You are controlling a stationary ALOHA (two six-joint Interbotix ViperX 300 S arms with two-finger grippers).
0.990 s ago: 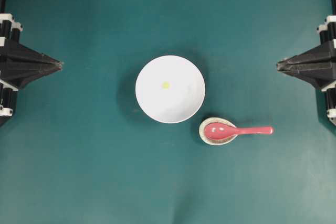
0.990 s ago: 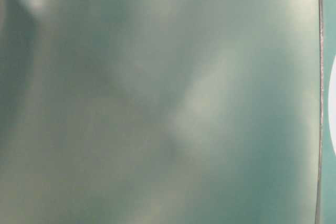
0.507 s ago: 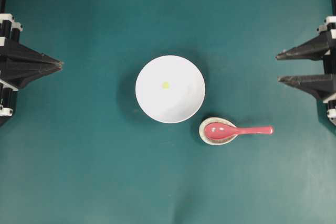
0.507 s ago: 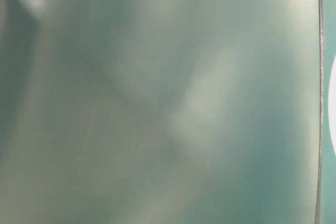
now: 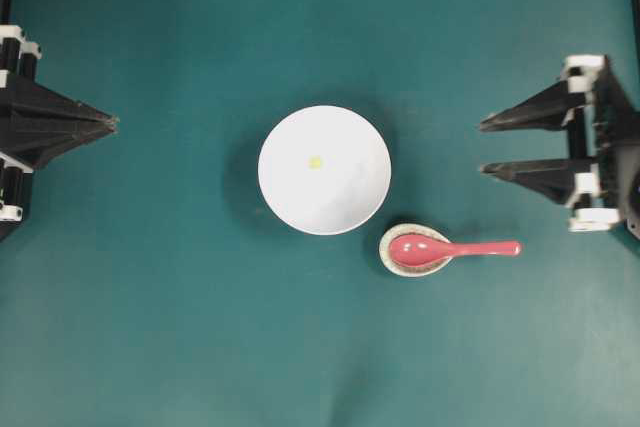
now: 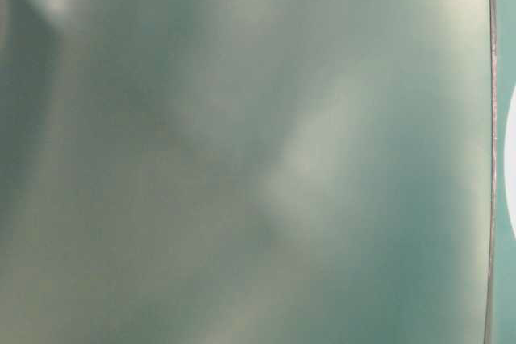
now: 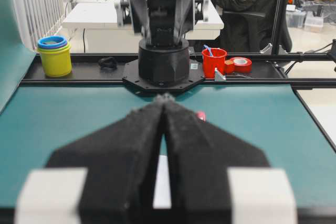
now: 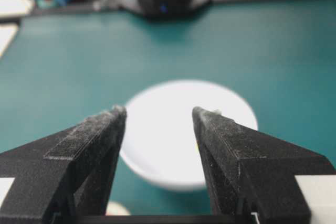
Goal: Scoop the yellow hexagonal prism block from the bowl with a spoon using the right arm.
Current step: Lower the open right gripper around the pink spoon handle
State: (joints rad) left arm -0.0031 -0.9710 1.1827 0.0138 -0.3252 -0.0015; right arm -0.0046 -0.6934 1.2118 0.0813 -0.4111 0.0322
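The white bowl (image 5: 345, 202) sits mid-table, with the tiny yellow hexagonal prism block (image 5: 316, 162) inside it, left of centre. To its lower right the pink-red spoon (image 5: 440, 249) lies with its head on a speckled spoon rest (image 5: 386, 258) and its handle pointing right. My right gripper (image 5: 482, 147) is open and empty at the right side, level with the bowl and above the spoon's handle end. Through its wrist view the bowl (image 8: 157, 145) shows between the spread right gripper (image 8: 157, 109) fingers. My left gripper (image 5: 115, 123) stays shut at the left edge, its tips together (image 7: 165, 98).
The teal mat covers the whole table. The table-level view is a blur of teal with a white arc (image 6: 511, 175) at its right edge. Beyond the table, the left wrist view shows the other arm's base (image 7: 164, 64), a red cup (image 7: 213, 61) and yellow cups (image 7: 54, 56).
My right gripper went from shut to wide open, then moved left toward the middle of the table. The left arm, bowl, block and spoon have not moved.
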